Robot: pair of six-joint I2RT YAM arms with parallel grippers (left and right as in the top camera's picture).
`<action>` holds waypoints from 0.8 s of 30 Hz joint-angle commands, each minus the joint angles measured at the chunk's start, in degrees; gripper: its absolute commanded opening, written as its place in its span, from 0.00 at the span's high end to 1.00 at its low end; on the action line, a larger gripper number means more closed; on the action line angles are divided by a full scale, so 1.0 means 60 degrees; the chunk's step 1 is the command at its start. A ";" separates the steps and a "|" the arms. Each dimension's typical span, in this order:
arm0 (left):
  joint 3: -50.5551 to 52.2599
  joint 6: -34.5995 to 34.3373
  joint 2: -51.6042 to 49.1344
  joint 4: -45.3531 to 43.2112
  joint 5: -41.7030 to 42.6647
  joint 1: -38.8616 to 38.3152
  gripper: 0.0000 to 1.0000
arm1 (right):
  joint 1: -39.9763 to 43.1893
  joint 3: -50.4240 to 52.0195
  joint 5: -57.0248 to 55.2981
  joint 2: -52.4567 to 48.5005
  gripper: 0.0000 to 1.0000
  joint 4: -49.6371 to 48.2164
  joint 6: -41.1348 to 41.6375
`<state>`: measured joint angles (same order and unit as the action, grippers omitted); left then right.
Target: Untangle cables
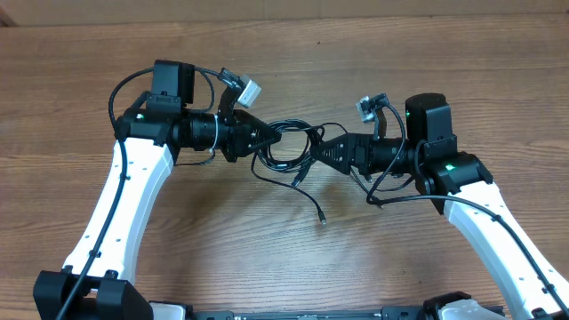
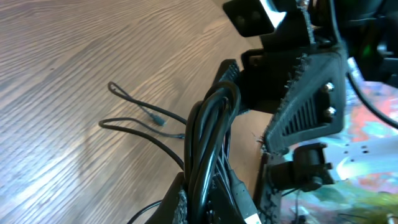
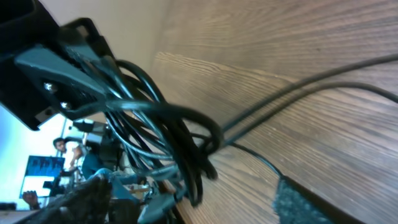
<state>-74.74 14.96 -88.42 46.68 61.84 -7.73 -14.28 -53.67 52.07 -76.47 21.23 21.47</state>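
Note:
The cables [image 1: 289,151] are a tangled bundle of thin black loops lifted between the two grippers at mid-table. My left gripper [image 1: 274,136] reaches in from the left and is shut on one end of the bundle. In the left wrist view the cords [image 2: 208,143] rise straight out of its closed jaws [image 2: 208,208]. My right gripper [image 1: 318,149] faces it from the right and stands open. In the right wrist view the loops [image 3: 174,130] hang between its spread fingers [image 3: 298,205] without being clamped. Two loose plug ends [image 1: 322,220] hang above the wood.
The wooden table [image 1: 284,62] stretches around the arms. Both white arm links [image 1: 133,204] run toward the near edge. Slack strands with small plugs [image 2: 158,119] hang above the wood below the bundle.

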 commanded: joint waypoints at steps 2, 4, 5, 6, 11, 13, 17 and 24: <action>-0.0193 -0.0248 0.0113 -0.0044 0.1494 0.0087 0.96 | 0.0007 -0.0262 0.0335 -0.0029 0.33 -0.0364 0.0364; -0.0193 -0.0255 0.0113 -0.0076 0.1763 0.0087 0.96 | -0.0022 -0.0262 0.0339 -0.0029 0.41 -0.0627 0.0699; -0.0193 -0.0251 0.0113 -0.0080 0.1825 0.0087 0.96 | -0.0058 -0.0262 0.0339 -0.0029 0.46 -0.0816 0.0823; -0.0193 -0.0251 0.0113 -0.0076 0.1840 0.0087 0.96 | -0.0117 -0.0262 0.0339 -0.0029 0.51 -0.1005 0.0936; -0.0193 -0.0251 0.0113 -0.0084 0.1588 0.0087 0.96 | -0.0576 -0.0262 0.0346 -0.0029 0.81 -0.1880 0.1177; -0.0193 -0.0382 0.0113 -0.0091 0.0882 0.0087 0.96 | -0.0718 -0.0262 0.0361 -0.0029 0.96 -0.1865 0.1180; -0.0193 -0.2116 0.0113 -0.0423 -0.1235 0.0091 0.73 | -0.0809 -0.0262 0.0627 -0.0029 0.96 -0.1767 0.1384; -0.0193 -0.6196 0.0113 -0.0499 -0.5785 0.0091 0.01 | -0.0805 -0.0262 0.0499 -0.0029 0.96 -0.1778 0.2641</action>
<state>-74.78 -7.75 -88.42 43.75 43.35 -7.29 -18.79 -53.91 53.56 -76.60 10.83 33.45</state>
